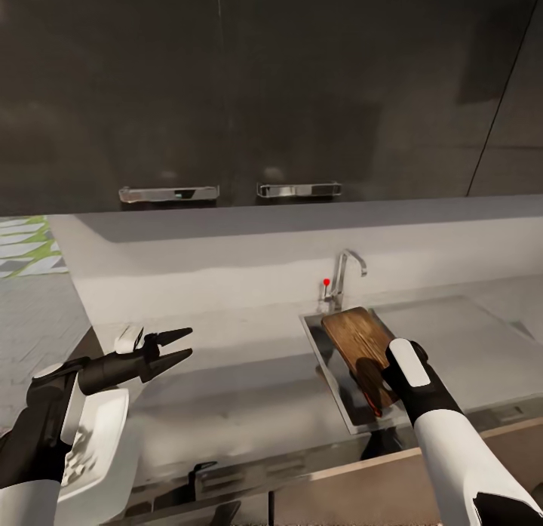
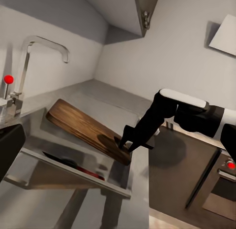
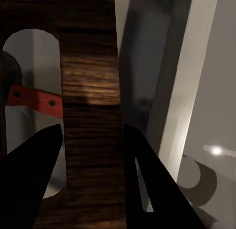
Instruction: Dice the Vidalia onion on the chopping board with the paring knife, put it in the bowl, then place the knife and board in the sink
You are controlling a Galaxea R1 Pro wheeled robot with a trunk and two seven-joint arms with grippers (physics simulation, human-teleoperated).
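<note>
Dark brown wood-grain chopping board (image 1: 359, 336) with slot handle: tilted, held over the basin of the rectangular stainless-steel sink (image 1: 326, 352), handle end nearest the robot. Red-orange-handled paring knife (image 2: 78, 168) lies in the basin beneath the board. White squarish bowl (image 1: 96, 435) on glossy grey countertop (image 1: 226, 390), well left of sink.

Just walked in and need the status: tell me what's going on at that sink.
The right gripper is shut on the handle end of the chopping board, holding it tilted over the sink. The paring knife already lies in the basin beneath. The left gripper hangs open over the countertop, near the white bowl.
</note>
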